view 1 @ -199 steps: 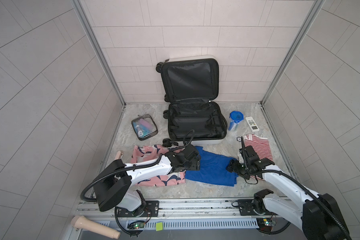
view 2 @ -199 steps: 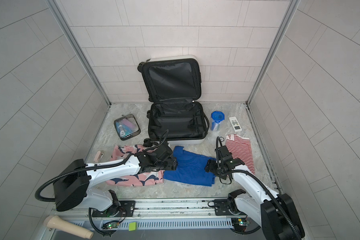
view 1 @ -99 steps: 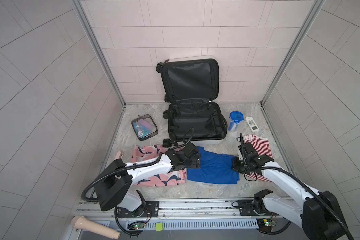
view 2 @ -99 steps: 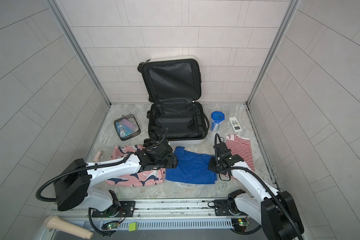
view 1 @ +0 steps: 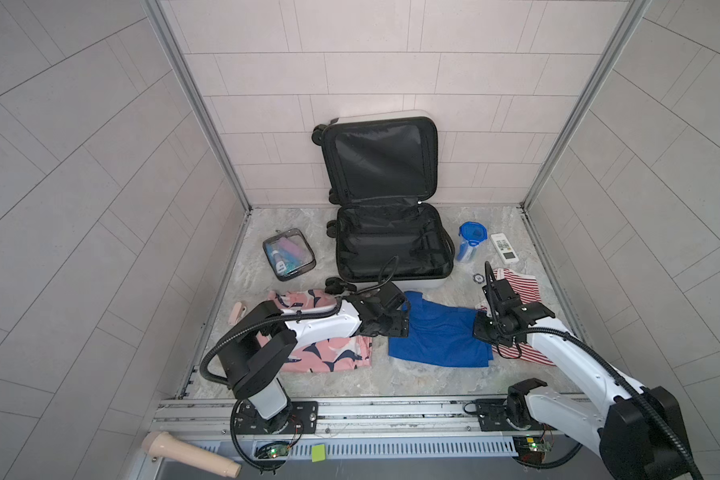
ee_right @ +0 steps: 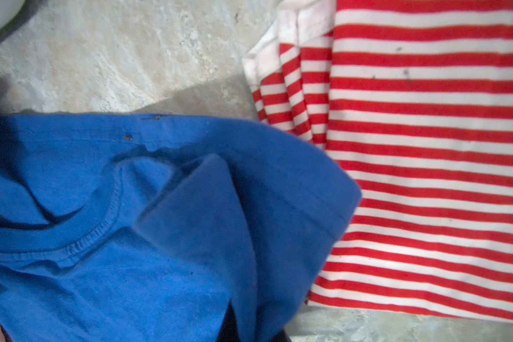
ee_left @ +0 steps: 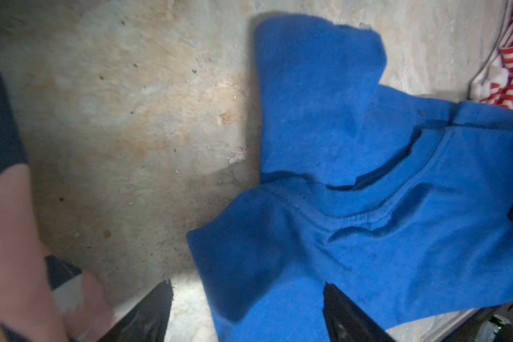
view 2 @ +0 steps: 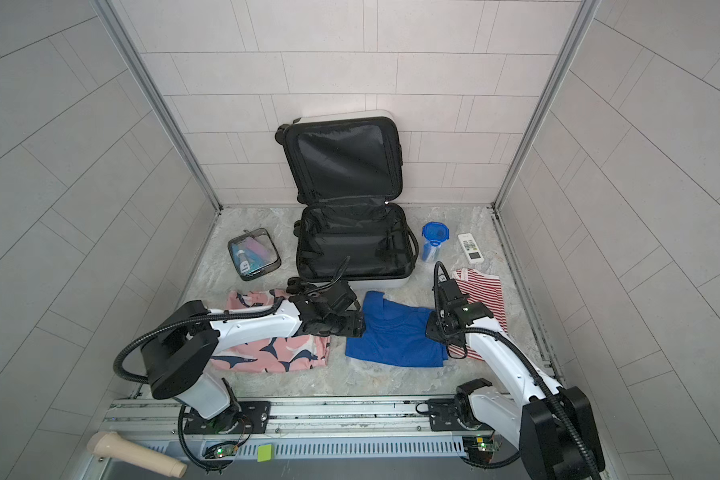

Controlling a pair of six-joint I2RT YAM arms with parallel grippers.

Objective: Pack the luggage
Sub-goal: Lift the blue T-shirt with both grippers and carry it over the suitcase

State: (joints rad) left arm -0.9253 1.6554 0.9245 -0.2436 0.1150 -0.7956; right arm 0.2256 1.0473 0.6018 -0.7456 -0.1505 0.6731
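Fold step is judged in hand: blue shirt (view 1: 437,336) sleeve is pinched by right end effector (ee_right: 230,325), left end effector (ee_left: 246,314) is spread wide, luggage (view 1: 391,249) is seen lid-up at tabletop (view 1: 425,378) rear; next, sleeve must be drawn inward w/o slipping.

The luggage (view 1: 381,162) has a white shell and black lining. The T-shirt (view 1: 437,336) is plain royal blue. The striped top (view 1: 522,286) runs red and white. The printed garment (view 1: 329,357) is pink with navy and white shapes. The cup (view 1: 470,243) has a blue lid; the bench (view 1: 391,382) is mottled grey-beige.
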